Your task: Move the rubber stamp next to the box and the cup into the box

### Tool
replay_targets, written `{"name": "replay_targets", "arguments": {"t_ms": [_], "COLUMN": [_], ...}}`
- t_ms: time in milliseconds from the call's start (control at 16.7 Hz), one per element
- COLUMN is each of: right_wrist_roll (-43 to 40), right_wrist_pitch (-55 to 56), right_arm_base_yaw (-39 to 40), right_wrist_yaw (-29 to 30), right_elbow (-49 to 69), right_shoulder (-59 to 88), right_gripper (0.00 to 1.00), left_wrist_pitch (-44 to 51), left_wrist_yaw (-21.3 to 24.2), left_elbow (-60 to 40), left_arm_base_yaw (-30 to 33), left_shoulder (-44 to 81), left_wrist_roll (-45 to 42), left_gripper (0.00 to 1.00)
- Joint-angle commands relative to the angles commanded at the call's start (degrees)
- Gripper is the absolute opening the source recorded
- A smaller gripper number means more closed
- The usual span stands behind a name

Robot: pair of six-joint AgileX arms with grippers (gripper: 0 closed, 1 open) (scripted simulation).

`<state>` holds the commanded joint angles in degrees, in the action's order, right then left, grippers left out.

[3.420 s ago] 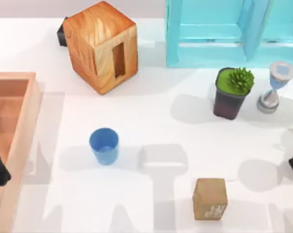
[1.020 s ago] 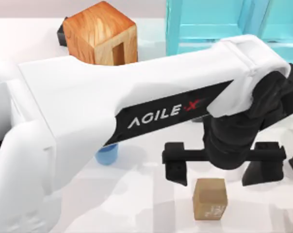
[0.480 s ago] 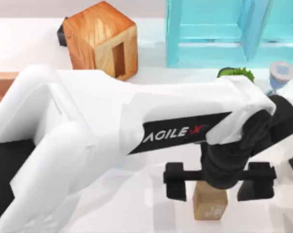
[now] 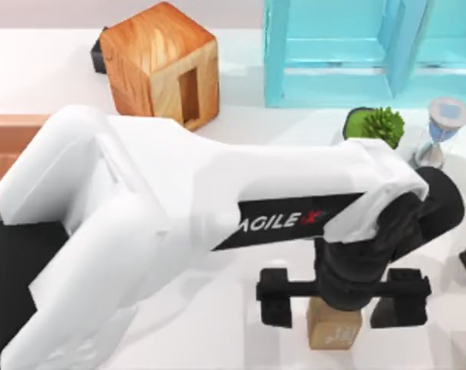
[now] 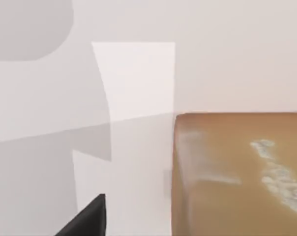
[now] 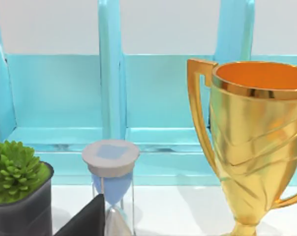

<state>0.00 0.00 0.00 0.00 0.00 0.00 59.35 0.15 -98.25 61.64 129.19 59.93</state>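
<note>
My left gripper (image 4: pixel 342 307) sits directly over the rubber stamp (image 4: pixel 335 331), fingers spread wide so that one black finger (image 4: pixel 276 307) stands off one side of the block and the other off the opposite side, each with a strip of bare table (image 4: pixel 217 339) between pad and stamp. From above, the wrist covers the far half of the stamp; its near face with the white markings pokes out below the crossbar. In my left wrist view the stamp (image 5: pixel 239 174) looms close, its top edge and one vertical edge sharp against the white surface, with open table on the side away from it and a dark finger tip (image 5: pixel 89 219) at the corner.

The white forearm lies diagonally across the middle of the table, so I cannot see the cup. Well off to the gripper's left, the box (image 4: pixel 13 135) shows a corner of its plank wall beyond the arm's shoulder. Behind the arm stand the wooden cube (image 4: pixel 160 65) with its slot and the turquoise shelf (image 4: pixel 364 50). The potted plant (image 4: pixel 376 123) and the hourglass (image 4: pixel 441 131) stand well behind the gripper, leaving open table beside its right finger.

My right arm is parked; its wrist view faces the shelf (image 6: pixel 138 98), a gold trophy (image 6: pixel 252 142), the hourglass (image 6: pixel 111 182) and the plant (image 6: pixel 18 187). I cannot tell how its fingers stand.
</note>
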Motion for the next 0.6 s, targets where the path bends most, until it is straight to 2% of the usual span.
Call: {"name": "replay_targets", "arguments": {"t_ms": [600], "right_wrist_roll": [0.0], "right_wrist_pitch": [0.0], "right_arm_base_yaw": [0.0], "right_wrist_yaw": [0.0], "right_elbow": [0.0], "right_shoulder": [0.0], "right_gripper": [1.0], "left_wrist_pitch": [0.0], "left_wrist_yaw": [0.0], "left_elbow": [0.0], "left_arm_base_yaw": [0.0], "left_shoulder": [0.0], "left_wrist_roll": [0.0], "left_gripper": [0.17]}}
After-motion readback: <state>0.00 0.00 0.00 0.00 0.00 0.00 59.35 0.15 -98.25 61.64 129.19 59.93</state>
